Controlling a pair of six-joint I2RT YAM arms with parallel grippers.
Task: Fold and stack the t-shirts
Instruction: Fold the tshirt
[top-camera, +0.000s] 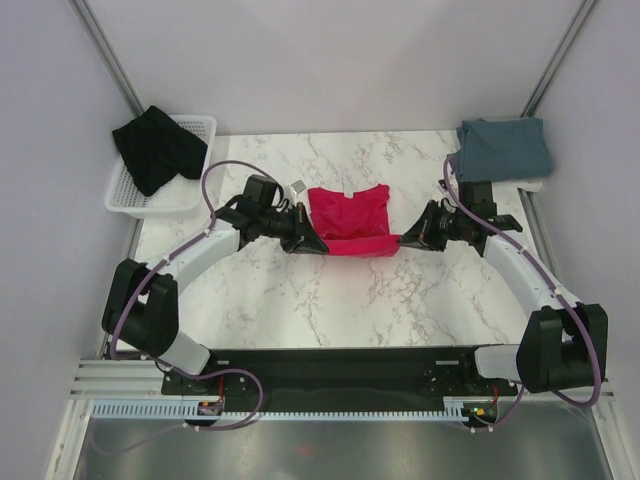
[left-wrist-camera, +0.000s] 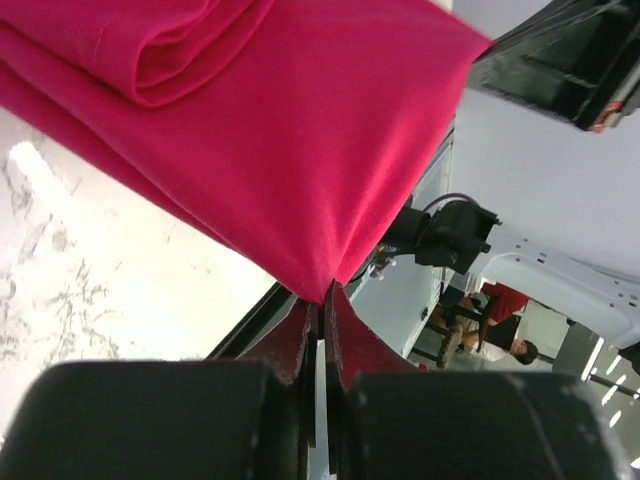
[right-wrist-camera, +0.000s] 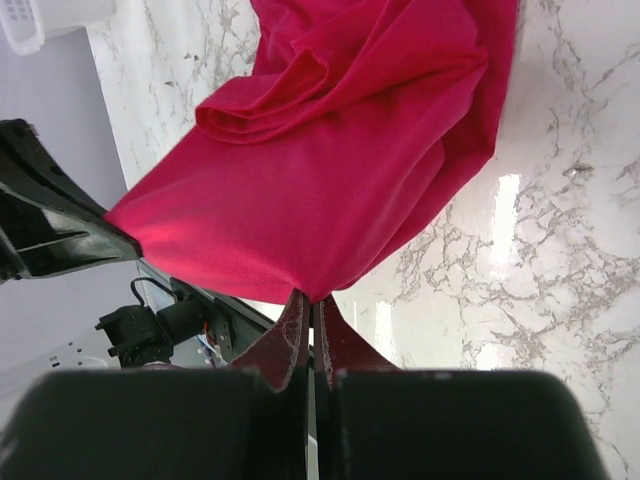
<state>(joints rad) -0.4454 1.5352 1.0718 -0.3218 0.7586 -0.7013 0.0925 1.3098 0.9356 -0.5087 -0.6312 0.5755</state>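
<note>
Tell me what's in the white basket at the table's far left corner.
A black t-shirt lies crumpled in the white basket, spilling over its far rim. The basket's near part shows bare mesh; anything under the shirt is covered.

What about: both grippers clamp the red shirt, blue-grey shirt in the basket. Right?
No: top external shows the black shirt in the basket; the blue-grey shirt lies at the far right corner. Left gripper and right gripper do clamp the red shirt.
</note>
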